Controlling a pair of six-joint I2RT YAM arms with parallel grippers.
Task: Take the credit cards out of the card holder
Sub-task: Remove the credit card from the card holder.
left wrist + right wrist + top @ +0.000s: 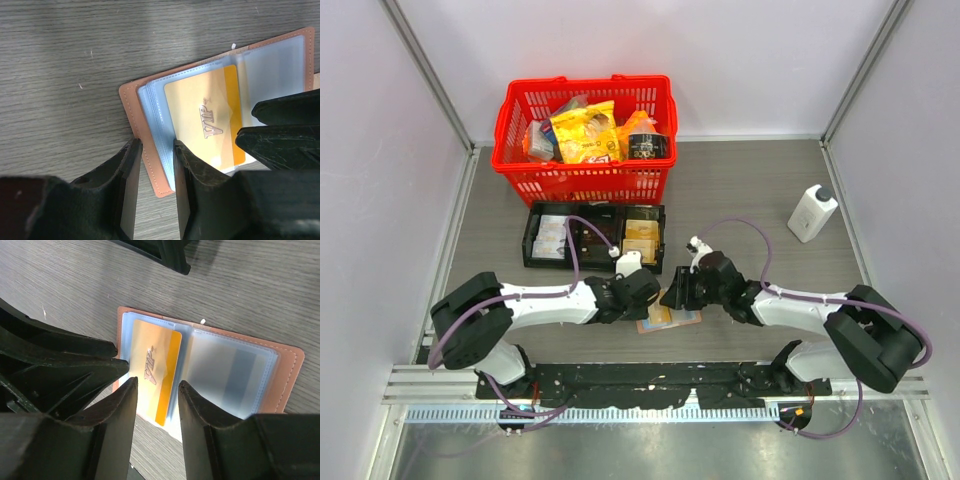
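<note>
1. Card holder [665,320] first, for place: lying open and flat on the grey wood-grain desk [750,190], close to the middle of the near edge.
2. Biggest of the rest: red basket [585,185] of packets toward the far edge, left of middle. Black tray [530,240] just nearer than that. White bottle [812,212] toward the right edge, well apart. None of these in play.
3. Left gripper [156,145]: jaws narrowly parted, straddling the card holder's outer leather edge and the stacked clear sleeves [155,100]. Seemingly pressing down to steady it; nothing visibly pinched.
4. Right gripper [157,384]: jaws spread to either side of one end of the gold card [152,370]. Actual touch on it not tellable.
5. Gold card itself: marked VIP, orange stripe along one long edge, lying on the half of the holder nearer the left gripper, in or on the top sleeve. How far drawn out, unclear.
6. Greyish shape [240,375] behind the frosted sleeve on the other half: probably another card, untouched.
7. Progress, as a judgement: no card seen loose on the desk, so nothing out yet. Holder opened and braced, first pull about to begin, every card left to do.
</note>
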